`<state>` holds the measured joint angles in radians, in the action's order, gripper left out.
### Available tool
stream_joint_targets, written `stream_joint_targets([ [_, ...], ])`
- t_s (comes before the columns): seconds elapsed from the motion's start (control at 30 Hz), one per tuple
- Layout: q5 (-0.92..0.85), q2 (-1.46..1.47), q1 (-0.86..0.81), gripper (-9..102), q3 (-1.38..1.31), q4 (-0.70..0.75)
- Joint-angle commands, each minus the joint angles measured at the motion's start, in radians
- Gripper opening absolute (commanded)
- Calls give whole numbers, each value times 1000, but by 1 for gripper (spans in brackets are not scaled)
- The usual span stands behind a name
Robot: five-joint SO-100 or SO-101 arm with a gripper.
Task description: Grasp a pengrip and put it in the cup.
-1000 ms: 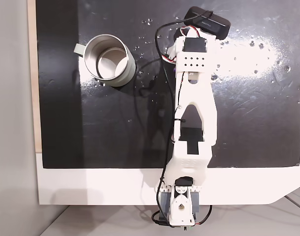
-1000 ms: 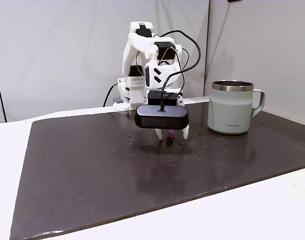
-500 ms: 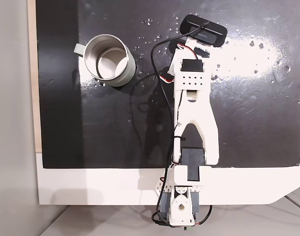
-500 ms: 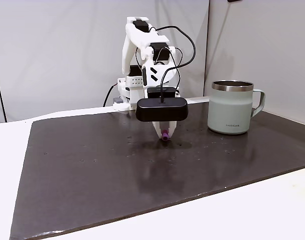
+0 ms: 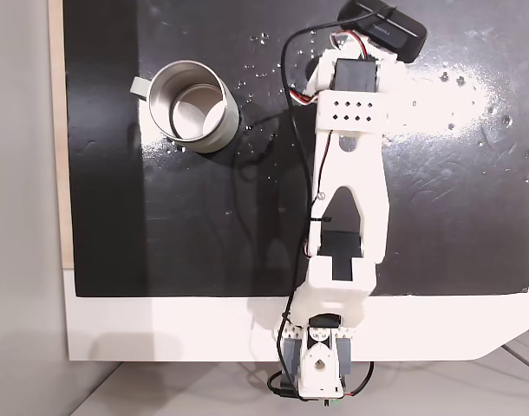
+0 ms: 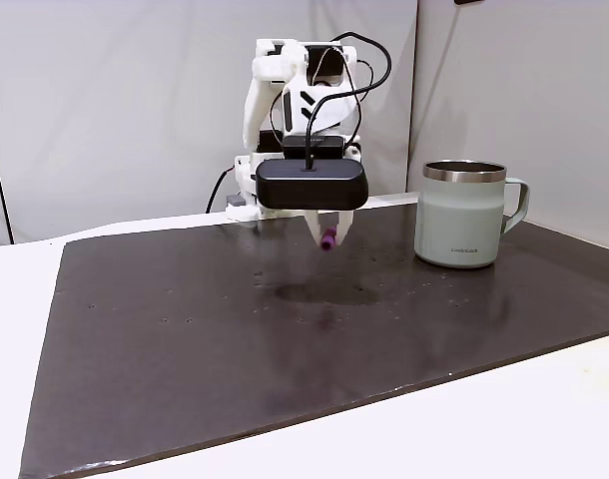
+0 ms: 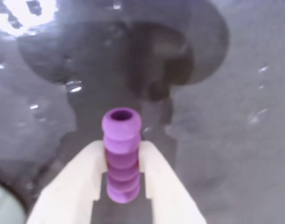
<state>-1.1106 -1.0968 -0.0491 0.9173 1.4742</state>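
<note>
One pengrip: clamped in the gripper, clear above the surface.
Cup: upright, well apart.

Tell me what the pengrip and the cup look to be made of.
Pengrip: probably soft rubber or silicone, matte purple, with moulded rounded ribs. Cup: likely metal, with a shiny steel-like rim and a pale satin-coated outside.

In the wrist view, the cup is blurred and cut off at the corner.
</note>
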Motion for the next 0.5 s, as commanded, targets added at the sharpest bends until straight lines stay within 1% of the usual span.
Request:
stream_joint_targets([
  [0.0,43,86,37,0,-469,252],
  [0.03,54,112,52,0,-560,310],
  [0.07,63,95,66,0,-569,316],
  [0.27,123,-77,175,0,-457,318],
  [0.47,255,-192,291,0,-391,318],
])
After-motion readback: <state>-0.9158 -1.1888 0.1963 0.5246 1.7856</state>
